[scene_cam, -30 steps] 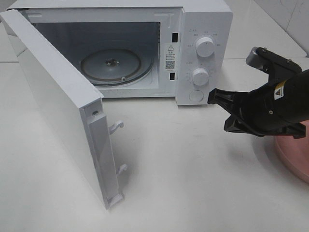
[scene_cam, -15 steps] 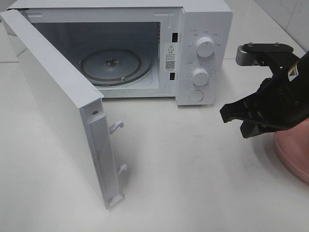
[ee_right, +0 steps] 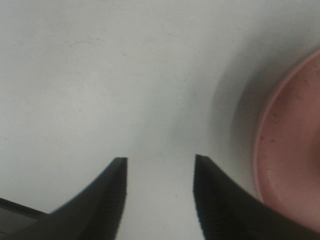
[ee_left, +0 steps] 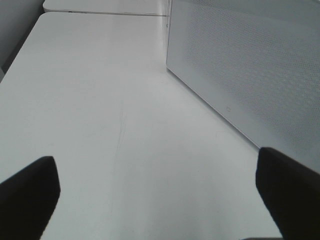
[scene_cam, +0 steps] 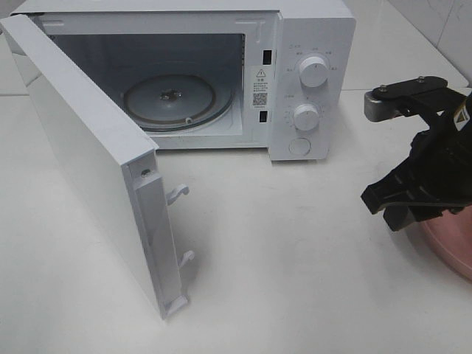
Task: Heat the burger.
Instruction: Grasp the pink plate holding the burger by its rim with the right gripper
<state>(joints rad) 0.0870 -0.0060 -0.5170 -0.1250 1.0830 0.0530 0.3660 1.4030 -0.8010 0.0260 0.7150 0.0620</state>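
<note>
Exterior high view: right gripper [scene_cam: 383, 210], jaws apart and empty, hangs at right edge over the pink plate [scene_cam: 451, 251]. Left gripper [ee_left: 156, 160], spread wide, empty, near microwave door [ee_left: 250, 75]. I cannot tell where the burger is.

1. your right arm [scene_cam: 446, 158] reaches in from the right edge of the high view, its wrist bent so that the right gripper [scene_cam: 380, 209] points down and to the left.
2. in its own wrist view, your right gripper [ee_right: 159, 167] has its jaws parted, with a clear gap between them, gripping nothing.
3. your left gripper [ee_left: 157, 185] is spread wide, jaws far apart, gripping nothing.
</note>
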